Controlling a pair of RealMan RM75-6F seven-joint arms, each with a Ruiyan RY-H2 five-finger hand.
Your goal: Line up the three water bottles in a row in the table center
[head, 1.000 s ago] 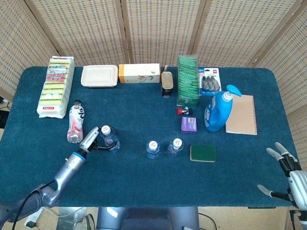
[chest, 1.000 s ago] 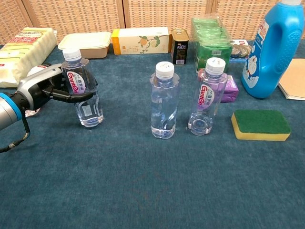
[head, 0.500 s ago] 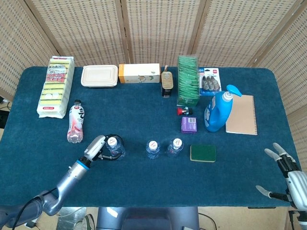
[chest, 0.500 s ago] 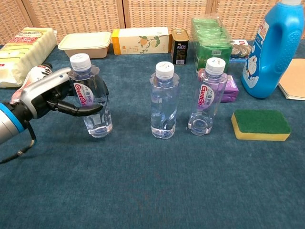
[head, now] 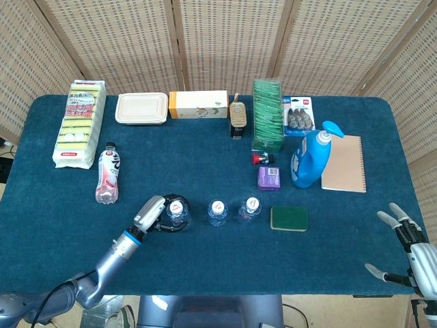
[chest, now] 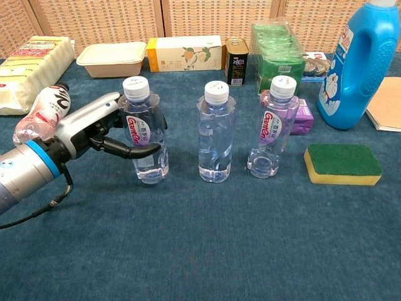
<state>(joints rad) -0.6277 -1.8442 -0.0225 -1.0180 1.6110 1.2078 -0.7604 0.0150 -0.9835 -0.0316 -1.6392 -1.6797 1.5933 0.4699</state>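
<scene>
Three clear water bottles with white caps are in the table's middle. My left hand (chest: 103, 128) (head: 151, 212) grips the leftmost bottle (chest: 145, 139) (head: 177, 212) around its labelled body, just above the cloth. The middle bottle (chest: 216, 133) (head: 218, 212) and the right bottle (chest: 270, 128) (head: 248, 209) stand free, roughly level with it. My right hand (head: 408, 240) hovers at the table's front right edge, fingers spread, holding nothing; the chest view does not show it.
A green sponge (chest: 342, 164) lies right of the bottles, a purple box (head: 269, 178) and blue detergent bottle (head: 311, 157) behind them. A pink-labelled drink bottle (head: 108, 173) lies at the left. Boxes, a tin and packets line the back edge.
My left hand has carried the leftmost bottle rightward and nearer the front, bringing it close beside the middle bottle. The right hand barely shifted.
</scene>
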